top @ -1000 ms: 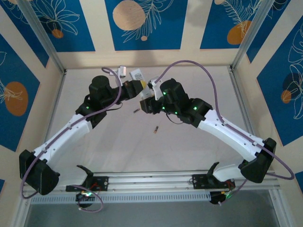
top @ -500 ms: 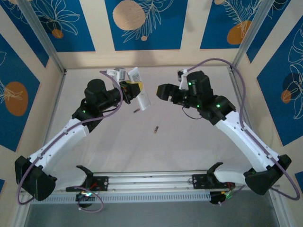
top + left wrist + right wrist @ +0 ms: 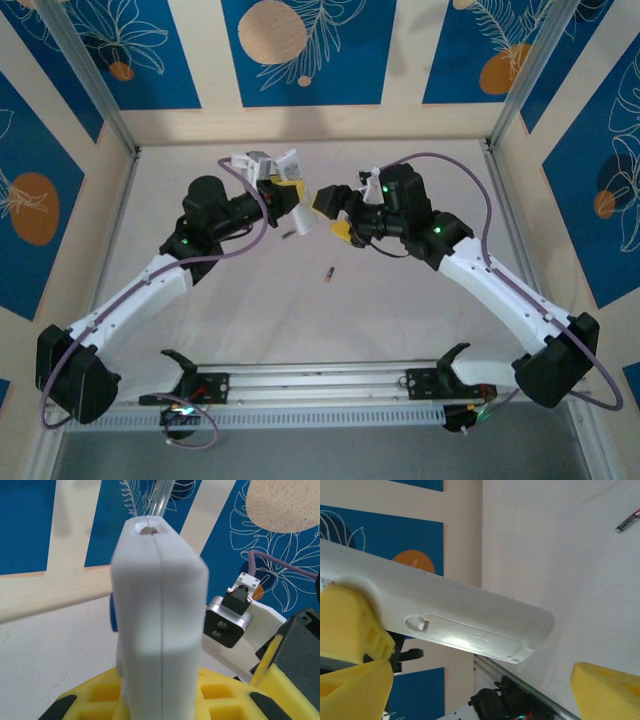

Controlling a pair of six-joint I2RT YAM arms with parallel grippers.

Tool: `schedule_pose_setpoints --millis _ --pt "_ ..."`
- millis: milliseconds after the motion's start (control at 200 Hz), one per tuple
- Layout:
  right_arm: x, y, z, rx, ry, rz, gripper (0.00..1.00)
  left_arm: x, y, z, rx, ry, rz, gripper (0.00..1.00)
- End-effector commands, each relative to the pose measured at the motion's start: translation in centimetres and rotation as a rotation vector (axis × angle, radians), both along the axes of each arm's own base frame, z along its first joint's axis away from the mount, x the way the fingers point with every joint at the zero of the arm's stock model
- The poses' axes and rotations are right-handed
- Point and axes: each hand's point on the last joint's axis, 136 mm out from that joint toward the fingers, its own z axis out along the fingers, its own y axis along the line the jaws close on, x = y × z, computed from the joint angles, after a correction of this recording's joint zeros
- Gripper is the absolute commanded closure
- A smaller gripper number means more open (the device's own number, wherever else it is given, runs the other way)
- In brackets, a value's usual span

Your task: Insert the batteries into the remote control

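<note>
"What is everything resting on?"

"A pale, plain table (image 3: 400,320) that spans the middle of the overhead frame."

"What lies on it?"

"The lower battery (image 3: 327,272) lies just below the frame's centre. The upper battery (image 3: 288,235) lies up and to the left of it, apart. Both lie flat."

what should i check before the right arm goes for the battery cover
1. Remote control clamped in left gripper: ok.
2. Right gripper open and empty: ok.
3. Battery cover turned toward the right wrist camera: ok, it is closed on the remote.
4. Both batteries loose on the table: ok.
5. Polarity marks on the batteries: cannot tell.
</note>
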Motion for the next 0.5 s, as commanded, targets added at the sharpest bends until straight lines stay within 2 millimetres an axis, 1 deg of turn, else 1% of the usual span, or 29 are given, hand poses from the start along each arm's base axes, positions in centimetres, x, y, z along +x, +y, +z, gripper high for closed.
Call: schedule_pose_setpoints --millis 0,200,395,495 --pt "-0.2 1.4 0.7 0.071 0.009 0.045 0.08 -0.8 -0.3 1.9 -0.037 -0.080 -0.029 1.00" --pt "0.3 2.1 0.2 0.081 0.021 0.056 0.08 -0.9 -0.1 2.4 -0.056 -0.082 -0.026 1.00" --pt "1.1 1.7 -0.6 0.070 0.052 0.000 0.10 -1.2 -0.1 3.0 -0.081 -0.098 -0.034 1.00" --pt "1.3 1.7 -0.9 0.074 0.067 -0.008 0.10 -1.3 -0.1 3.1 -0.089 -0.104 -0.038 1.00"
